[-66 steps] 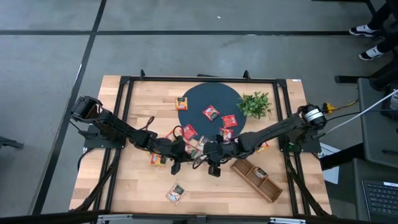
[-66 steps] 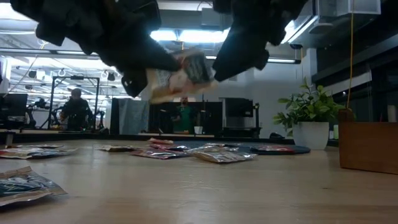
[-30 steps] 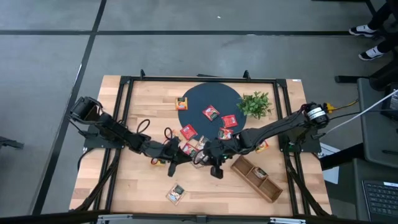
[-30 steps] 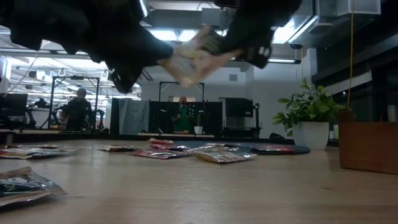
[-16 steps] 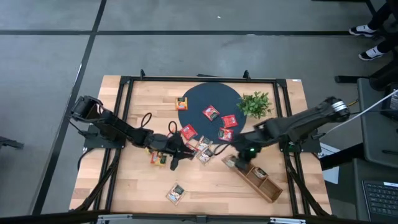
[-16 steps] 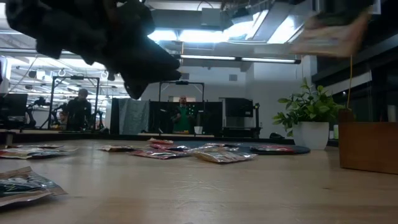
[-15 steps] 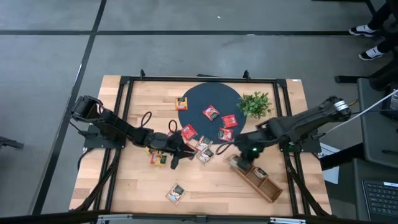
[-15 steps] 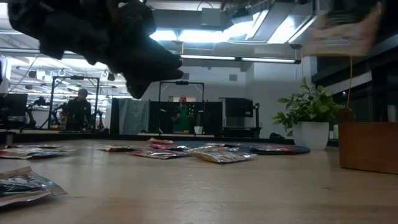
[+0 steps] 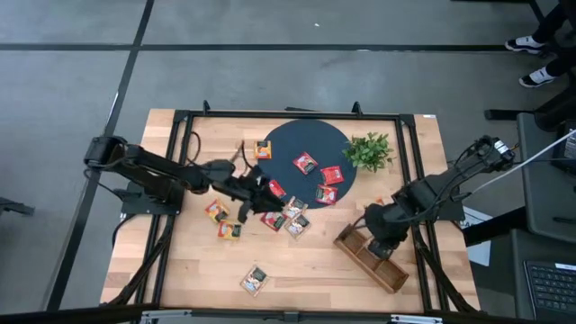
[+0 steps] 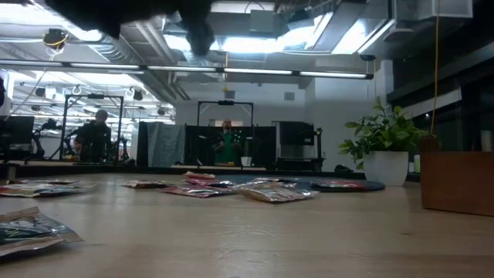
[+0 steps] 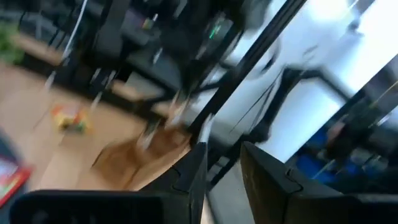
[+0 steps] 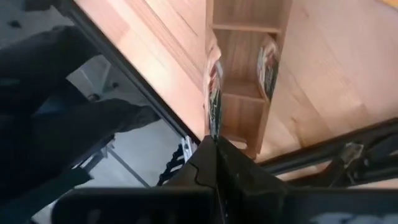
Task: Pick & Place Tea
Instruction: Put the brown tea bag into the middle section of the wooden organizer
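Several tea packets lie flat: red ones (image 9: 306, 163) on the dark round mat (image 9: 288, 139), others (image 9: 295, 217) on the wood, one (image 9: 255, 280) near the front edge. My right gripper (image 9: 382, 236) is over the long wooden tray (image 9: 397, 275), shut on a packet (image 12: 213, 93) that shows edge-on. Another packet (image 12: 267, 68) stands in a tray compartment. My left gripper (image 9: 245, 200) hovers open and empty over the packets near the mat's near-left rim; its fingers (image 11: 193, 171) show a gap. My right gripper (image 12: 216, 144) pinches the tea packet between its two fingers by one edge (image 12: 215, 132). The fingers come from above, pointing down. The packet hangs below them, edge-on and lifted clear, over the tray (image 12: 245, 37). I cannot tell whether its lower end touches the tray.
A small green plant (image 9: 369, 150) stands right of the mat. In the low view the tray's wall (image 10: 455, 181) stands at the right, and packets (image 10: 274, 193) lie across the middle. Black frame rails (image 9: 180, 171) border the table. People show in the room behind.
My right gripper has carried the packet from the table's middle toward the right edge, to above the tray. My left gripper, which met that packet a second ago, is off it; it has moved toward the far edge and risen, nearly out of the low view.
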Controlling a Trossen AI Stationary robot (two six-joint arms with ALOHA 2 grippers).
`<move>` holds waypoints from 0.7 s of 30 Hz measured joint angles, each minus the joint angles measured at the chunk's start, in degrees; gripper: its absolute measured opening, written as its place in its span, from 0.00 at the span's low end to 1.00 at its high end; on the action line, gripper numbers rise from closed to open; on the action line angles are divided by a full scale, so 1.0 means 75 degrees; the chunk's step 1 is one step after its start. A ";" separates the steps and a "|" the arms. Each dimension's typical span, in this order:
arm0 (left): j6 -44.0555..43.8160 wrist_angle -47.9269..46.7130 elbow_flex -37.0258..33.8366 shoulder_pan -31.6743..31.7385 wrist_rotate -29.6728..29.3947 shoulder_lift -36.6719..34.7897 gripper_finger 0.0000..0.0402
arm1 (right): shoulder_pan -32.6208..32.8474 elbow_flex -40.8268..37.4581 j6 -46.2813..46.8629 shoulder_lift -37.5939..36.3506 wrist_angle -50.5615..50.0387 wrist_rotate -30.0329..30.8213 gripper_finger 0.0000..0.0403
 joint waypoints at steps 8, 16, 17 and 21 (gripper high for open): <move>-0.1003 -0.0069 0.0131 -0.0076 0.0047 -0.0737 0.24 | 0.0385 -0.0846 0.1184 0.0038 0.0070 0.0100 0.00; -0.1660 -0.0105 0.0131 -0.0085 0.1179 -0.0952 0.23 | 0.0486 -0.1586 0.1882 0.0038 0.1316 0.0103 0.00; -0.1688 -0.0112 0.0131 -0.0083 0.1252 -0.0952 0.23 | 0.0485 -0.1632 0.1937 0.0038 0.1374 0.0105 0.00; -0.1693 -0.0218 0.0131 -0.0083 0.1369 -0.0952 0.23 | 0.0491 -0.1761 0.1940 0.0039 0.1267 0.0158 0.00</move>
